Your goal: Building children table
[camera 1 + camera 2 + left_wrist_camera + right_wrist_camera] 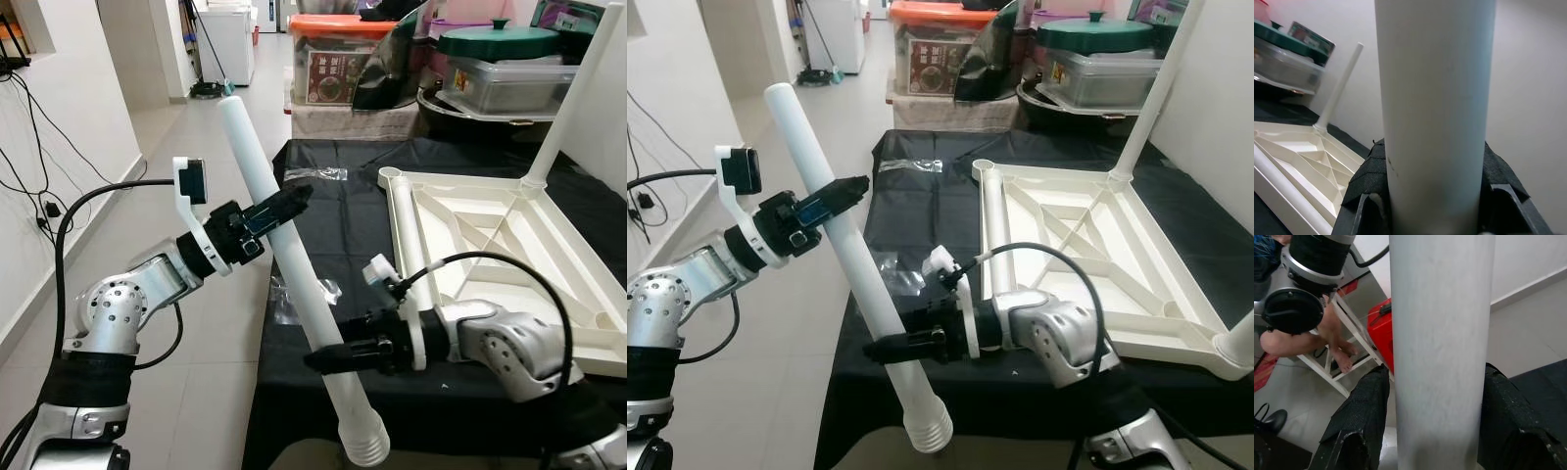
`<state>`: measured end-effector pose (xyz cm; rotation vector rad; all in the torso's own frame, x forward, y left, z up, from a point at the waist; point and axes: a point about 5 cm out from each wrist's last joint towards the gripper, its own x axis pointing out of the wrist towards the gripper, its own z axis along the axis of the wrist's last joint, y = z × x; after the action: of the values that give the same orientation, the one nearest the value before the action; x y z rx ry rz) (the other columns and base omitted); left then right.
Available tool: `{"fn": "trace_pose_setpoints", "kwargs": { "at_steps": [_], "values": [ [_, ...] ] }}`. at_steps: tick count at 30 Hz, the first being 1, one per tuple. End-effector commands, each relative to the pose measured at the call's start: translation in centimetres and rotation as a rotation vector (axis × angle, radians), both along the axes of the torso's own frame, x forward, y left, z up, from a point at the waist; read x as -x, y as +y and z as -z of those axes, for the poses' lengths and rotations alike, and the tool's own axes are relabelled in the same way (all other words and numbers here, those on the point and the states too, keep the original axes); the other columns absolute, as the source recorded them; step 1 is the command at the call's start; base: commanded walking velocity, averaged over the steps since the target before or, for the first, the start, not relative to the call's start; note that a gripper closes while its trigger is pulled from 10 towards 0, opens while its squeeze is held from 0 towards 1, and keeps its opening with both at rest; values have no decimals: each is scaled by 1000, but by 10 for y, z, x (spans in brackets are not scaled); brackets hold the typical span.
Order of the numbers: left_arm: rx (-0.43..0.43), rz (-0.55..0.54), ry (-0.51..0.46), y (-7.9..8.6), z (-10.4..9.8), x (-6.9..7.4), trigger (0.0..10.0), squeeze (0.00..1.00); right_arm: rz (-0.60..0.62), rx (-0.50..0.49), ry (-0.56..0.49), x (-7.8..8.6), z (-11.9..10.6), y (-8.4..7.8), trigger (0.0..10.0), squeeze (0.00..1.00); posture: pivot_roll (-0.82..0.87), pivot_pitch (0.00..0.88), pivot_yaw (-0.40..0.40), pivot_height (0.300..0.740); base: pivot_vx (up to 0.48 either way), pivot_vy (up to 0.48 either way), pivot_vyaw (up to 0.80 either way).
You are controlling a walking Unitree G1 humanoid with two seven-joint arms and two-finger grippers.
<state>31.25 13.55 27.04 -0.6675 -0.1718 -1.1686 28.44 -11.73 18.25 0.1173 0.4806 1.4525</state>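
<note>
A: Where is the table leg?

B: The white table leg (284,264) is held in the air off the desk's left edge, tilted, its plain end up and away from the robot, its ribbed threaded end (361,443) low and near the robot, just past the desk's near left corner.

A: Who has hold of it?

B: Only the left arm. The left gripper (277,213) is closed on the upper half of the leg, and its black fingers (1367,171) press against both sides of the tube in the left wrist view. The right gripper (338,356) is open around the lower part, just above the ribbed end; the right wrist view has a finger (1364,406) on each side of the leg, with a gap between finger and leg.

A: And the tabletop?

B: The white tabletop (490,245) lies upside down on the desk (333,225), which is covered in black cloth, toward the right side. Its ribbed underside faces up. One leg (578,93) stands already fitted in its far corner, and another white leg (409,245) lies along its left edge, touching it.

A: Anything else on the desk?

B: A clear plastic bag (315,173) near the far left corner, and crumpled clear plastic (294,294) at the left edge, behind the held leg. Beyond the desk's far edge stand an orange-lidded box (338,54) and a green-lidded container (500,64).
</note>
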Motion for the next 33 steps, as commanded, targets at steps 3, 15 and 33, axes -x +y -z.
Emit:
{"fn": "trace_pose_setpoints", "kwargs": {
  "at_steps": [3,15,33],
  "values": [
    [10,-29,-47,4,-11,-2,10000,0,23,33,-10,-5,2,4,10000,0,65,6,-24,740,0,0,0],
    [16,-34,-56,2,-9,-7,10000,0,68,15,-45,-16,-4,20,10000,0,54,0,-18,740,0,0,0],
    [20,-38,-86,-4,-11,-15,10000,0,95,73,-51,-21,5,39,10000,0,54,2,-20,740,0,0,0]
  ]
}}
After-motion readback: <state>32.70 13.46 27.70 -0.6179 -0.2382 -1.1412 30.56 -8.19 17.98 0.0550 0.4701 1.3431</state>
